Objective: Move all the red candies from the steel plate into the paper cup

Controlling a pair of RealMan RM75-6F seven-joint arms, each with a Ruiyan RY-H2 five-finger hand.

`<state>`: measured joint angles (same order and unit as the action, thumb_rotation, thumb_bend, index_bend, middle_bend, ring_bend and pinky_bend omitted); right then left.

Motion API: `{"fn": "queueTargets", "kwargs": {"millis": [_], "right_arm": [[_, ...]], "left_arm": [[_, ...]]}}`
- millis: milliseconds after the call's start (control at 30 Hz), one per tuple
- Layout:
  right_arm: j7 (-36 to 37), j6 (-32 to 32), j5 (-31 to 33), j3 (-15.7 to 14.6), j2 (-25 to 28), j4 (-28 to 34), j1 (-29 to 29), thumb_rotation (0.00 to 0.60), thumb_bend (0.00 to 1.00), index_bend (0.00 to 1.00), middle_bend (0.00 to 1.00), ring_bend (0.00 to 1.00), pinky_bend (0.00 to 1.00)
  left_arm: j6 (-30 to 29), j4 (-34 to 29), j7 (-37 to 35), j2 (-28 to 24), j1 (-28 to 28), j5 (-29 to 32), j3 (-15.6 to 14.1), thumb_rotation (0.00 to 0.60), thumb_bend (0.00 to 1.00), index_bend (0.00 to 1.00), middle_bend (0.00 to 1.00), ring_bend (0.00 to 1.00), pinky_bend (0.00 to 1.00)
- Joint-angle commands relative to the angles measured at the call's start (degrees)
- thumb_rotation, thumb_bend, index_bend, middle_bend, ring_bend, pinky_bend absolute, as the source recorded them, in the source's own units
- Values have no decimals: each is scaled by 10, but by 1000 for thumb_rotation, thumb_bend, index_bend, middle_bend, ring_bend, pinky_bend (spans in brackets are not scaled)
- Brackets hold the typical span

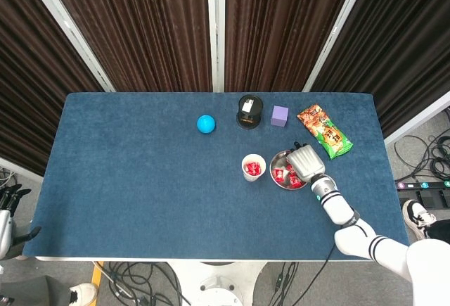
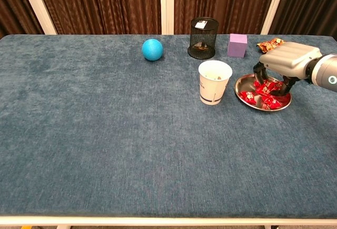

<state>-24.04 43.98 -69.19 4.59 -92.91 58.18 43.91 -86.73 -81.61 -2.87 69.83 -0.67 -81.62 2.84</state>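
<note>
No text can be read: the snack bag [image 1: 323, 131] and the paper cup [image 2: 214, 82] show print, but it is too small to make out
</note>
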Motion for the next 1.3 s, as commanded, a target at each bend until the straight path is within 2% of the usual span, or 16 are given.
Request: {"fn": "queueTargets", "kwargs": {"millis": [33, 367, 667, 1000, 1300], "right_arm": [[-3, 0, 3, -1, 0, 3, -2, 600, 233, 469, 401, 187, 394], [-10, 3, 2, -1, -7, 6, -4, 600, 245, 455, 403, 189, 397], [-12, 12, -3, 1, -15, 0, -5, 600, 377, 648, 504, 267, 448], [-7, 23, -12, 3, -12, 6, -8, 600, 437, 702, 538, 288, 470], [3, 42, -21, 11, 8, 31, -11, 600, 441, 705, 539, 288, 470]], "left_arm": [[0, 0, -1, 0, 1, -1, 0, 600, 0, 287, 248, 141, 210], [-2, 1, -8, -1, -1, -3, 0, 600, 0, 287, 248, 141, 210], [-2, 7, -13, 2, -2, -5, -2, 600, 0, 287, 249, 141, 210], [-1, 12, -17, 4, -2, -4, -1, 600, 0, 287, 248, 141, 210], [-2, 13, -18, 4, -1, -4, 0, 600, 0, 287, 249, 141, 210]]}}
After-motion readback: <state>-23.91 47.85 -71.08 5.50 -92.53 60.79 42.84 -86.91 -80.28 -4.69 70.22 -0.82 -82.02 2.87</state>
